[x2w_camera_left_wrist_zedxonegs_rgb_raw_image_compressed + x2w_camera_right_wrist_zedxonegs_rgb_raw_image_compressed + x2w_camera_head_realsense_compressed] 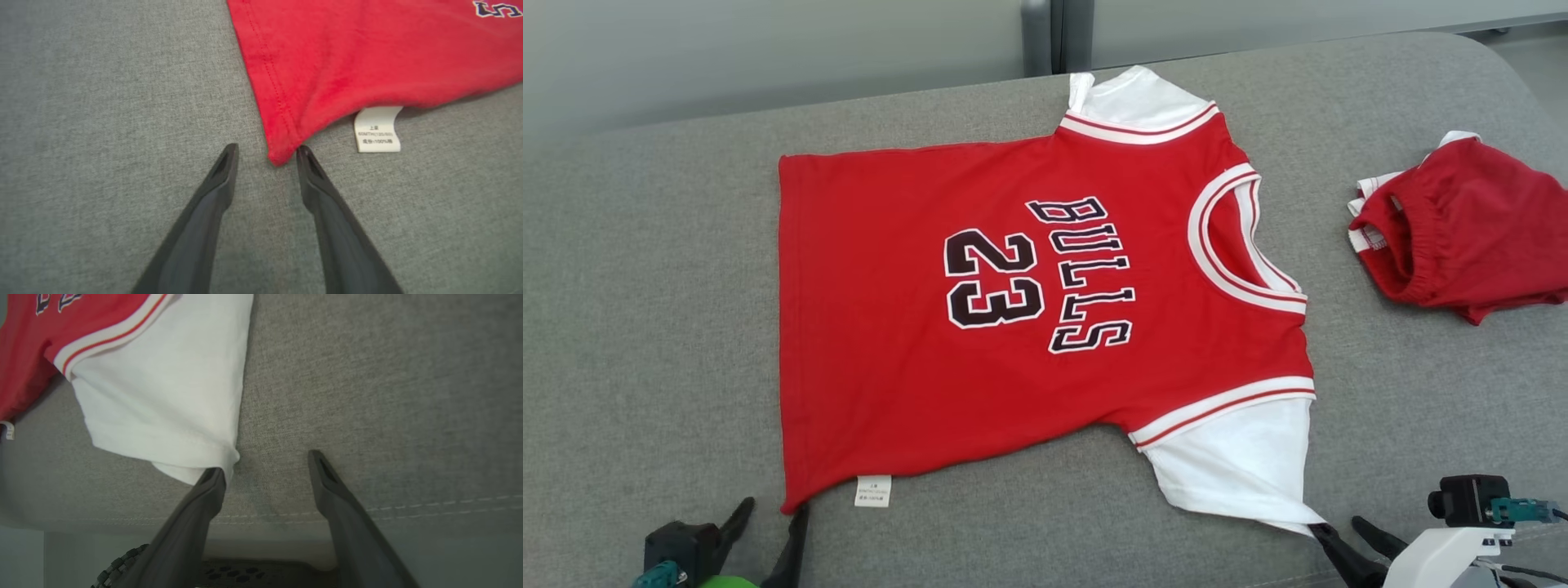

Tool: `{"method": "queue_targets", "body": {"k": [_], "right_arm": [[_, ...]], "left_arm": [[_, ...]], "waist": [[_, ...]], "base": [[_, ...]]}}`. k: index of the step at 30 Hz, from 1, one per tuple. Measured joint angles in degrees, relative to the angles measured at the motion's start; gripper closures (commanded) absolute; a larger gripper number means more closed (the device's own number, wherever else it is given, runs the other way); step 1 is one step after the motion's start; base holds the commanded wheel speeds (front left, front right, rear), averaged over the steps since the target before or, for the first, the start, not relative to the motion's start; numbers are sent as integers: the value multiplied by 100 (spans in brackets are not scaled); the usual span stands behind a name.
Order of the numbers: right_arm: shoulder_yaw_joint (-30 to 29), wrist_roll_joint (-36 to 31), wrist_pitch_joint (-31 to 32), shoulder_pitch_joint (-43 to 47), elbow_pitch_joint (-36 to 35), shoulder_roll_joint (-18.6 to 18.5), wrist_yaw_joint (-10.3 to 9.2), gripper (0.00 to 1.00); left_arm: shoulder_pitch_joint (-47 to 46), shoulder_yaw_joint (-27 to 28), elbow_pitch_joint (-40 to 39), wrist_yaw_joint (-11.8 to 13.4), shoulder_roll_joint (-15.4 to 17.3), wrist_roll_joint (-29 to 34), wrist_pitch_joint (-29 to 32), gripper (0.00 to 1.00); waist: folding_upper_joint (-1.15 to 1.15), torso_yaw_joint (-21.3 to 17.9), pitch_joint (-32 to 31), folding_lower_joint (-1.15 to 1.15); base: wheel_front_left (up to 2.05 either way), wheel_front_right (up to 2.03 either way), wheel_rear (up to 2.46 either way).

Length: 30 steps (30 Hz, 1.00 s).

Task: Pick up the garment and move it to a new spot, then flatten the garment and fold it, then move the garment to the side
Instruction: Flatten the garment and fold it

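Two grippers: left gripper (775, 505) and right gripper (1338, 524), both spread, nothing pinched, low at the near edge of the grey cushion (645, 286)
Jersey (1013, 327): red, print up, spread flat mid-cushion, neck toward the right, hem toward the left
Hem corner (280, 157): between the left fingers, touching one fingertip (305, 154), clear of the other
White sleeve (163, 396): corner at one right fingertip (214, 475), most of the cloth outside the gap
Step, judged: flat enough; fold next, starting from these two near corners
Left grip: push in a little deeper before closing, catch both layers, stay off the care label (376, 130)
Right grip: shift sideways toward the sleeve to bring the corner between the fingers, then close
Lift: raise both corners together, keep low, carry across to the far edge, line up edges before letting go
Risk: one layer pinched alone, or sleeve slipping out and pulling the body askew
Head view extra: whole outline, far sleeve, red shorts (1470, 229) well apart at the right
Left wrist extra: hem stitching, label print, exact corner-to-finger contact
Right wrist extra: front seam (408, 506) of the cushion and the drop below it, just behind the fingers; little room to back off
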Motion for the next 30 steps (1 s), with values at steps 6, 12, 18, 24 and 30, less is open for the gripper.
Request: {"method": "queue_targets", "body": {"k": [6,12,18,24,30], "right_arm": [[-125,-38,-356,32,87,60,-53,0],[-465,-254,-810,271,-45,-154,-216,0],[-628,-485,-1150,271,-268,-249,-312,0],[-512,-798,-1534,266,-477,-181,-357,0],[-381,-1289,-1849,233,-617,-147,-459,0]], "left_arm": [[85,209,165,63,-100,-210,-76,0],[319,498,169,148,-149,-278,-183,0],[313,812,11,159,-277,-282,-253,0],[307,789,-211,160,-411,-168,-285,0],[287,776,-410,162,-508,-14,-286,0]], "waist": [[0,-39,-212,0],[0,-16,-458,0],[0,114,-672,0],[0,284,-883,0],[0,470,-1012,0]], "base": [[0,0,0],[0,0,0],[0,0,0],[0,0,0],[0,0,0]]}}
